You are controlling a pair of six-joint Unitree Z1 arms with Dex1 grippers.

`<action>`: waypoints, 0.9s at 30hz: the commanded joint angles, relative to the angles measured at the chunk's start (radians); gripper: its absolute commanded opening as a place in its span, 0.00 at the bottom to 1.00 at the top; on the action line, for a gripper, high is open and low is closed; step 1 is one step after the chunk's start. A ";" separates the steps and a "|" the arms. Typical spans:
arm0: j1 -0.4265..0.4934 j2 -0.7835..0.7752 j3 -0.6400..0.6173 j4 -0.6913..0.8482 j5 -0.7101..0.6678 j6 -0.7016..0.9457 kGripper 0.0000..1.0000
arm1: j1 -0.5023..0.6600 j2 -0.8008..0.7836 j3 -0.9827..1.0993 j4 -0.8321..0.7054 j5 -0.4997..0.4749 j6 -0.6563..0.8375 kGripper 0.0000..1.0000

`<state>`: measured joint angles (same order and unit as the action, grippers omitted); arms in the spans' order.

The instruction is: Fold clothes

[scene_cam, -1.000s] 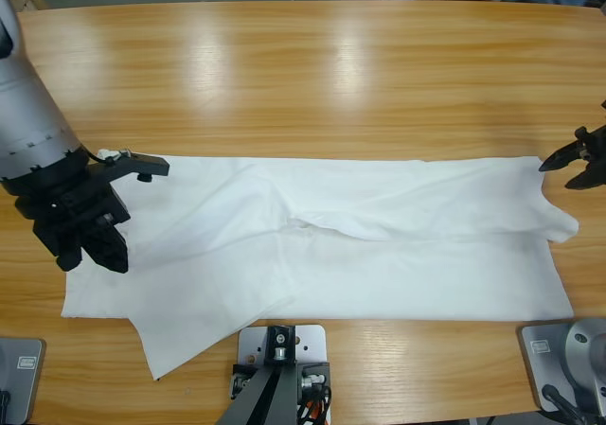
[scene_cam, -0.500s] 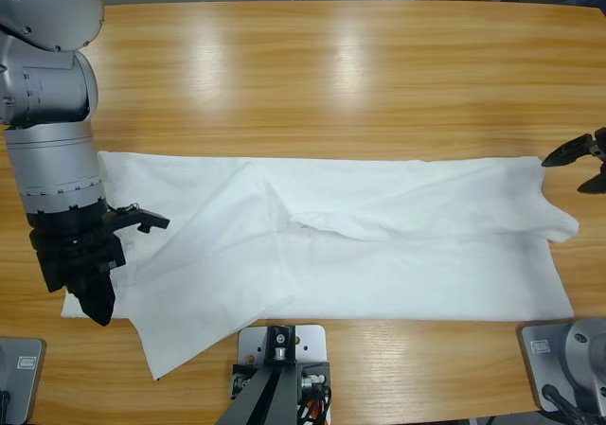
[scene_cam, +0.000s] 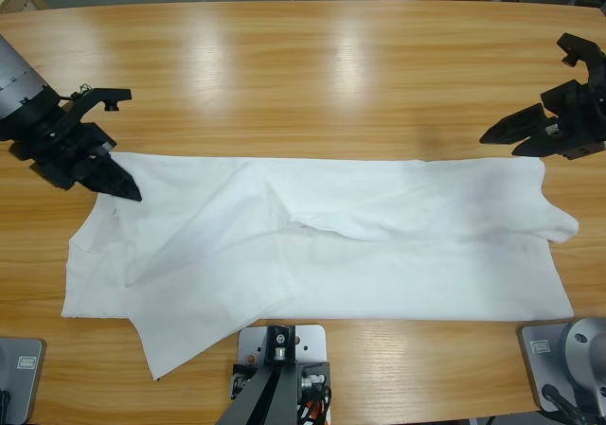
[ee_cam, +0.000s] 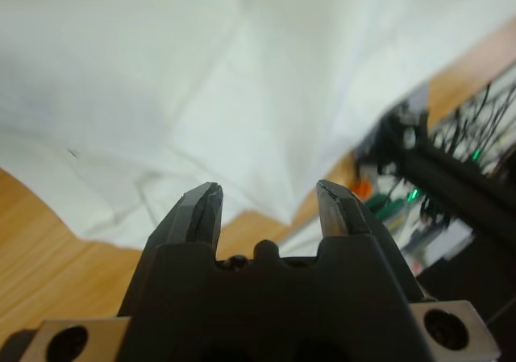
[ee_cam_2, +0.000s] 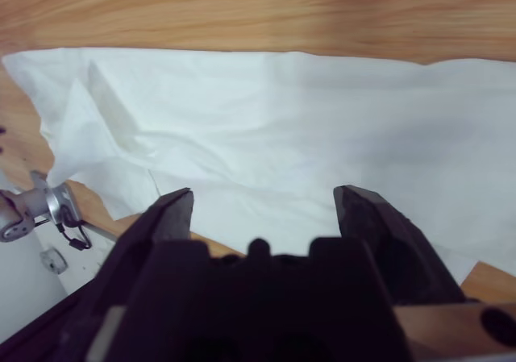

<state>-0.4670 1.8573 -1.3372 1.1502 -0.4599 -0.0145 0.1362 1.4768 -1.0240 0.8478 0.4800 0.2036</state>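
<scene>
T-shirt (scene_cam: 360,245): it is lying flat in a long white strip along the near side of the tabletop (scene_cam: 312,75), partly folded, with one flap reaching the near edge at the left.
Left tool (scene_cam: 128,190): it is hovering at the shirt's far left corner, jaws apart and holding nothing.
Right tool (scene_cam: 492,136): it is hanging just beyond the shirt's far right corner, jaws spread, empty.
Tabletop: it is showing bare wood behind the shirt.
</scene>
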 commanded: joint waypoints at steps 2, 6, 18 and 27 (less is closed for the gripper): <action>0.032 -0.123 0.359 -0.408 -0.031 -0.382 0.49 | 0.014 0.017 0.016 -0.010 0.003 -0.020 0.71; 0.030 -0.220 0.495 -0.541 -0.034 -0.625 0.49 | 0.014 0.023 0.019 -0.013 0.003 -0.023 0.71; 0.030 -0.227 0.670 -0.712 -0.041 -0.756 0.51 | 0.011 0.009 0.097 -0.030 -0.008 -0.033 0.71; 0.030 -0.205 0.681 -0.773 -0.039 -0.774 0.51 | 0.010 0.007 0.099 -0.032 -0.007 -0.033 0.71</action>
<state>-0.4406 1.6363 -0.6793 0.4151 -0.4964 -0.7767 0.1432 1.4783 -0.9573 0.8308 0.4796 0.1834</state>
